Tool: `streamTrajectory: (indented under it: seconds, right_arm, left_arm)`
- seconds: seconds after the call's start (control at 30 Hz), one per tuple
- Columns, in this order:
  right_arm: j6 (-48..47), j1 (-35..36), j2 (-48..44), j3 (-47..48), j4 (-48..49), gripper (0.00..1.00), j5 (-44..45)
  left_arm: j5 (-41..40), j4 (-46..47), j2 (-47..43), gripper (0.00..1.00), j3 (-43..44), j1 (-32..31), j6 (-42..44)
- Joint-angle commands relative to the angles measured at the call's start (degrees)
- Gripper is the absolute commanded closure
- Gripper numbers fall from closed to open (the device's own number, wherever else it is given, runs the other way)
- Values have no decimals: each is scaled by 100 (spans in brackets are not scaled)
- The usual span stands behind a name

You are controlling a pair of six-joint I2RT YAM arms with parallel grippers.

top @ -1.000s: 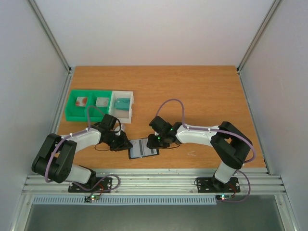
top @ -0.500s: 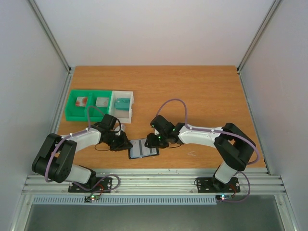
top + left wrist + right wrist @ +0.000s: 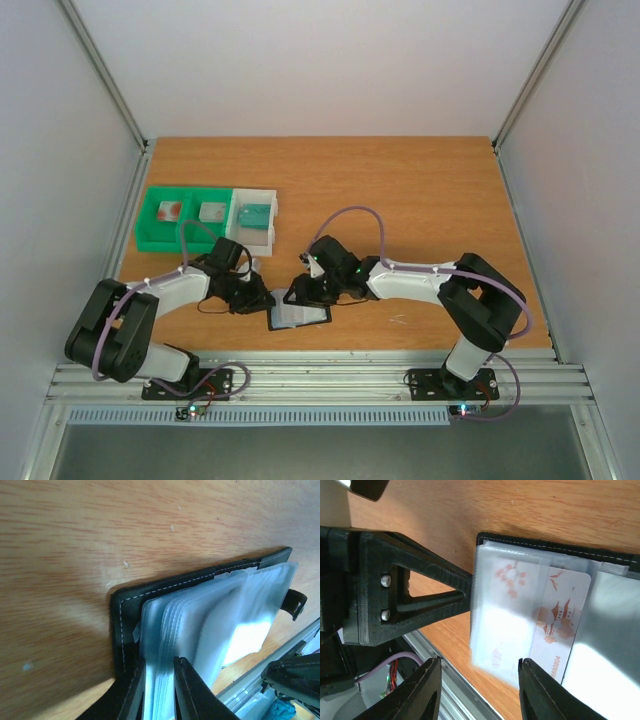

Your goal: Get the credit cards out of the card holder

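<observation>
The card holder (image 3: pixel 300 318) lay open on the bench (image 3: pixel 400 190) at about 6 o'clock, close to the near edge and between the two arms. The left gripper (image 3: pixel 262 299) met it from 9 o'clock. In the left wrist view its fingers (image 3: pixel 136 692) stood nearly together, pinching the edge of the stack of clear pockets (image 3: pixel 215 615), with the black stitched cover beneath. The small clasp tab (image 3: pixel 296 603) stuck out at the holder's far side, at 3 o'clock in that view.

The right gripper (image 3: pixel 298 294) hung over the holder's 11 o'clock corner. Its fingers (image 3: pixel 422 695) were set partly apart and gripped nothing that could be seen. Below them a white card (image 3: pixel 560 625) with orange-red markings sat inside a clear pocket, partly under a blurred sleeve. The left gripper's black finger touched the holder's edge at 9 o'clock in the right wrist view.

At 10 o'clock on the bench stood a green tray (image 3: pixel 150 238) and, touching it on the 3 o'clock side, a white tray (image 3: pixel 272 215). A teal card (image 3: pixel 256 214) lay in the white one – well apart from the holder.
</observation>
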Motion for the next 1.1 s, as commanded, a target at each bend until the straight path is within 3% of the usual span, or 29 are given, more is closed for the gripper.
streamTrajectory:
  seconds: [0.0,0.1,0.27,0.6,0.93,1.07]
  right_arm:
    - [-29,-38,56,-6,59,60,17]
    - [-95,-114,69,-49,-117,69,220]
    - [-131,-169,268,-1,-355,75,471]
    - [-156,-282,635,67,-437,74,530]
    - [-53,-364,762,-134,98,77,146]
    - [-4,-379,759,-196,232,85,51]
  left_arm:
    - [-406,-97,-390,81,-76,-48,-101]
    - [-595,-323,-815,80,14,-47,-185]
    - [-477,-365,-1152,79,88,-48,-257]
    - [393,832,-462,89,-249,-47,-364]
    - [158,930,-7,93,-341,-47,-319]
    - [104,940,11,93,-379,-51,-308]
